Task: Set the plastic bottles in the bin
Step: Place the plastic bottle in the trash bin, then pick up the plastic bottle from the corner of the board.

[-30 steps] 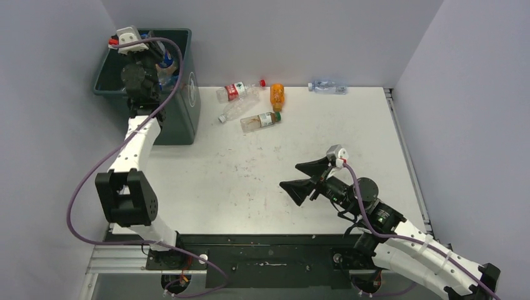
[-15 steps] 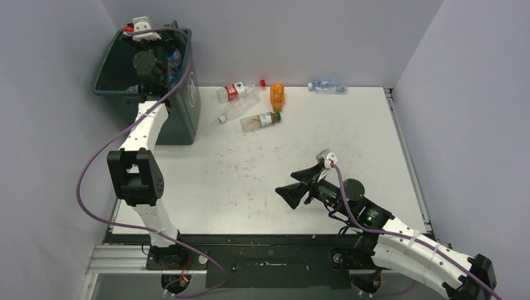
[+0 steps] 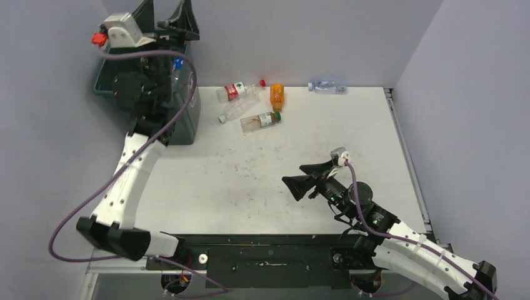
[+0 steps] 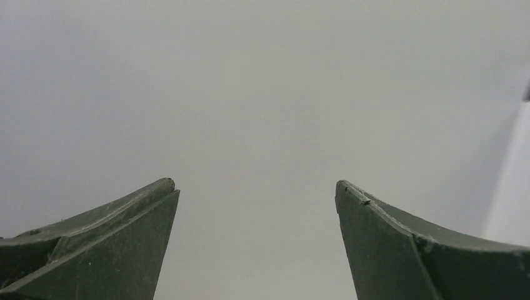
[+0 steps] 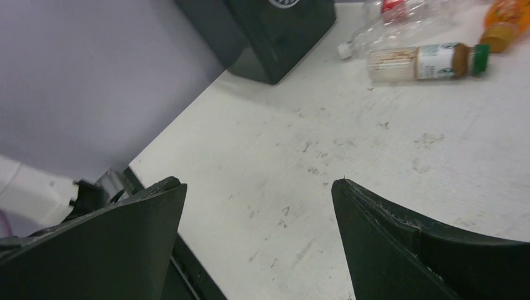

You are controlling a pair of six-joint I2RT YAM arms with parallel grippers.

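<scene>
Hovering high above the tall dark green-grey plastic bin (image 3: 185, 122), the left gripper (image 3: 166, 7) has its fingers spread wide with nothing between them. Its wrist view shows only a bare grey wall beyond the tips. The bin stands at the far left corner of the white table (image 3: 250, 175).

Five bottles lie on the table's far side, to the right of the bin:
- a clear plastic bottle with a red label and red cap (image 3: 240, 91)
- a clear bottle with a white cap (image 3: 237, 111) just in front of it
- a small orange plastic bottle (image 3: 277, 97)
- a clear bottle with a green cap and brownish dregs (image 3: 260, 120)
- a clear bottle with a blue label (image 3: 328, 87), apart from the others at the far edge

The right gripper (image 3: 292, 174) hangs over the near middle of the table, well apart from the bottles. It points toward the bin, and its fingers are spread and hold nothing.
</scene>
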